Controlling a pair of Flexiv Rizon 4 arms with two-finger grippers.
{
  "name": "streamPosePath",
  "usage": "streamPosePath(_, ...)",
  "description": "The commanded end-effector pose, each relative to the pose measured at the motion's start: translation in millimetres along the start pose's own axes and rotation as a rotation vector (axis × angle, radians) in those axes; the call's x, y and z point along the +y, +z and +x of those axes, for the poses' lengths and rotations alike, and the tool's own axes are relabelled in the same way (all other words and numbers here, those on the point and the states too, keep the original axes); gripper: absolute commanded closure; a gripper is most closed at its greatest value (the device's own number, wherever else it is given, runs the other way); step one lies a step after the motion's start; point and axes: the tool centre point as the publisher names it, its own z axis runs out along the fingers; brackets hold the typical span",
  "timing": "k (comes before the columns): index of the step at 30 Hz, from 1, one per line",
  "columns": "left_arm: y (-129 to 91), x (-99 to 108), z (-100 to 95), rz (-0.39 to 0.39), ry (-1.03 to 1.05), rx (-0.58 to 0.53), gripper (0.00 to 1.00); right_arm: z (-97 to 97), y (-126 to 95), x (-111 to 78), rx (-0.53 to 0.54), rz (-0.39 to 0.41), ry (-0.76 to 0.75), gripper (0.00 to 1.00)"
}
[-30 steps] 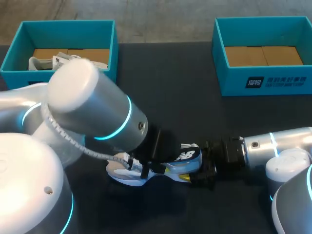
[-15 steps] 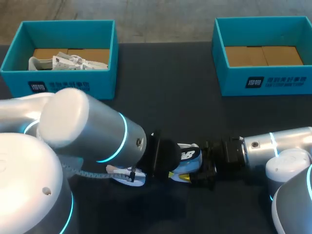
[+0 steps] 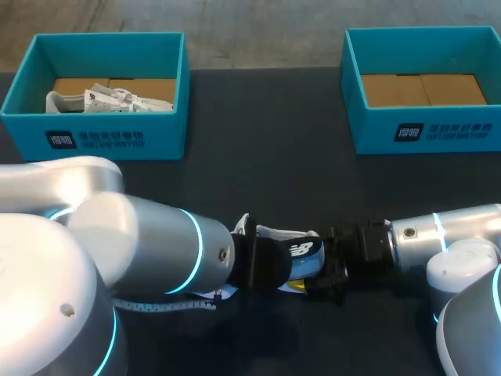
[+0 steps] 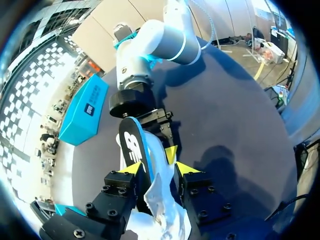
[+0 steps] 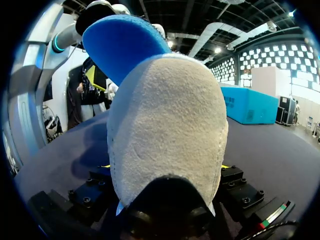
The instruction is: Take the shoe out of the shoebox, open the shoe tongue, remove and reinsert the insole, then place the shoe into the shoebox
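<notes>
Shoe heel clamped in right pincer, left pincer at its tongue

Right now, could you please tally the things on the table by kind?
Teal cardboard shoeboxes: 2, the left shoebox and the right shoebox.
Shoes: 2, a white shoe inside the left shoebox and a white and blue sneaker at the table's near middle.
Total: 4.

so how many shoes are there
2: a white shoe in the left box, and a blue and white shoe out front in the right gripper. The left arm may hide more.
</notes>
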Motion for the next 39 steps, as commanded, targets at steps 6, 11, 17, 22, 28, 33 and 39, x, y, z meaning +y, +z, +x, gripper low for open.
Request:
streamPosePath(6, 23.3, -9.4, -8.2, -0.025, -0.009, -0.04, 0.64, 1.3, 0.6, 0.6, -0.002, 0.003, 0.0, 1.0)
streamPosePath(11, 30.2, -10.8, -11.0, -0.033, -0.011, -0.04, 0.71, 1.3, 0.6, 0.6, -0.002, 0.003, 0.0, 1.0)
streamPosePath(17, 35.6, -9.2, -13.5, -0.04, -0.018, -0.038, 0.82, 1.3, 0.6, 0.6, -0.002, 0.003, 0.0, 1.0)
streamPosePath(22, 37.1, -7.0, -18.1, -0.044, -0.033, -0.043, 1.0, 1.3, 0.6, 0.6, -0.002, 0.003, 0.0, 1.0)
streamPosePath(28, 30.4, -7.1, -28.3, -0.016, -0.068, -0.014, 1.0, 1.3, 0.6, 0.6, -0.002, 0.003, 0.0, 1.0)
streamPosePath(33, 23.2, -12.3, -39.5, 0.01, -0.087, -0.013, 1.0, 1.3, 0.6, 0.6, -0.002, 0.003, 0.0, 1.0)
streamPosePath(39, 23.5, -17.2, -48.6, 0.023, -0.108, -0.005, 1.0, 1.3, 0.6, 0.6, -0.002, 0.003, 0.0, 1.0)
